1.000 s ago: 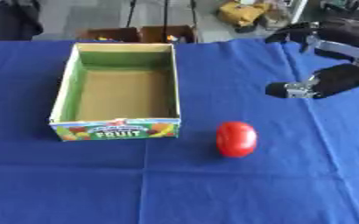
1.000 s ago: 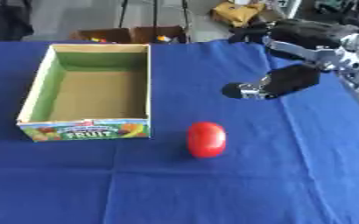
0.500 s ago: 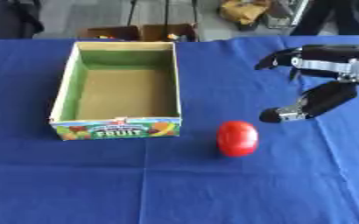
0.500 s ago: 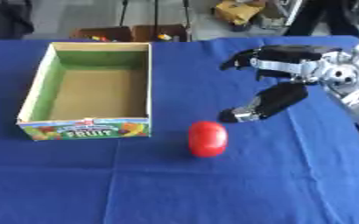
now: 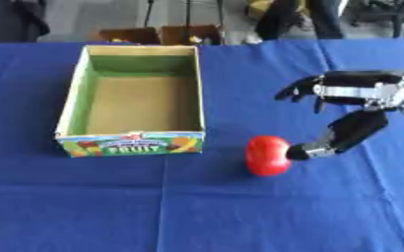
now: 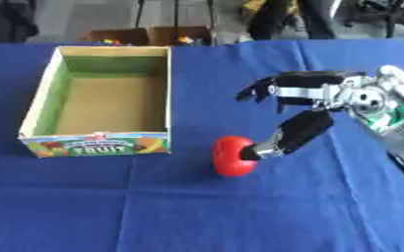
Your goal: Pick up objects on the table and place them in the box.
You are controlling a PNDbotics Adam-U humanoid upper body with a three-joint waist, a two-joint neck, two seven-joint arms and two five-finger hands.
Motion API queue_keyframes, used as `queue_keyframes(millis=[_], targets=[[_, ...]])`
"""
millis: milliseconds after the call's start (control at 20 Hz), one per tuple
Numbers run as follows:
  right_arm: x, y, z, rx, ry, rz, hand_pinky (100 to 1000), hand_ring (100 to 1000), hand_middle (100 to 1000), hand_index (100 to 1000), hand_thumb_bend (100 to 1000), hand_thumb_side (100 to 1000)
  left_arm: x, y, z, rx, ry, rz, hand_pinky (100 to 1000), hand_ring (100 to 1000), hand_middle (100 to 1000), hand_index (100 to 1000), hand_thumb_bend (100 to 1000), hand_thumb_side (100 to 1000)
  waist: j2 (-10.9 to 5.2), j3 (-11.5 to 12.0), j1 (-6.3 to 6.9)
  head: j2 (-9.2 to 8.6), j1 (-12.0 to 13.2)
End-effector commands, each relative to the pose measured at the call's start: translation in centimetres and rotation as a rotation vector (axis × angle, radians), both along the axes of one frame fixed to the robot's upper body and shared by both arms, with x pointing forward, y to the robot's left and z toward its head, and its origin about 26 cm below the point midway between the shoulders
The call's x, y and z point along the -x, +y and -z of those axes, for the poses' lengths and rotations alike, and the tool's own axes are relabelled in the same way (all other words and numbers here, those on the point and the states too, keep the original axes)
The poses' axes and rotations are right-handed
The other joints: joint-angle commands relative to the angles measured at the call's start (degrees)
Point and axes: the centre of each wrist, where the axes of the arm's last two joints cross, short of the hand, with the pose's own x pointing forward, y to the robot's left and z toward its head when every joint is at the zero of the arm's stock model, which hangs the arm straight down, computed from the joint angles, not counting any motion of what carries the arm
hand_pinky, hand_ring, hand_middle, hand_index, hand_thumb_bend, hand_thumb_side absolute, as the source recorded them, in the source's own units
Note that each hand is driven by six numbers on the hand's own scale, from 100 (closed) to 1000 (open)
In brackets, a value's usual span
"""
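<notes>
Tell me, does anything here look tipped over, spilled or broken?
Nothing stands out. The box sits upright and empty on the blue table, and the red object lies whole beside it. The right hand is spread open, its thumb tip in the air near the object.

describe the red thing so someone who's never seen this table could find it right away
Start at the open cardboard box with the FRUIT label, standing on the blue tablecloth. Just past its front right corner lies a red tomato-like object, with the thumb tip of the robot's right hand in the air near it. It is the only round, red, loose thing on the cloth.
</notes>
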Motion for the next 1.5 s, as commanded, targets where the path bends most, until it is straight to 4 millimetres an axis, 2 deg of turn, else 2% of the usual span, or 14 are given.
queue_keyframes(millis=[50, 450, 1100, 1500], targets=[[0.6, 0.2, -0.8, -0.002, 0.001, -0.021, 698, 917, 927, 1000, 584, 625, 0.4, 0.0, -0.9, -0.016, -0.032, 0.005, 808, 898, 806, 867, 100, 1000, -0.93, 0.0, -0.02, -0.69, 0.5], [0.4, 1.0, 0.2, 0.000, -0.004, -0.023, 680, 901, 902, 1000, 523, 636, 0.3, -0.2, -0.9, -0.015, -0.029, 0.012, 803, 898, 802, 862, 100, 1000, -0.50, 0.1, -0.18, -1.32, 0.4], [-1.3, 1.4, 3.1, 0.012, 0.060, -0.010, 694, 936, 917, 1000, 529, 587, 0.3, -0.2, -0.8, -0.010, -0.024, 0.016, 798, 896, 798, 857, 100, 1000, 0.19, 0.4, -0.08, -1.82, -0.8], [-1.9, 1.1, 3.7, 0.030, 0.094, -0.001, 677, 919, 907, 980, 507, 575, 0.3, -0.2, -0.8, -0.009, -0.023, 0.016, 789, 896, 796, 855, 100, 1000, 0.41, 0.4, -0.06, -1.87, -1.1]])
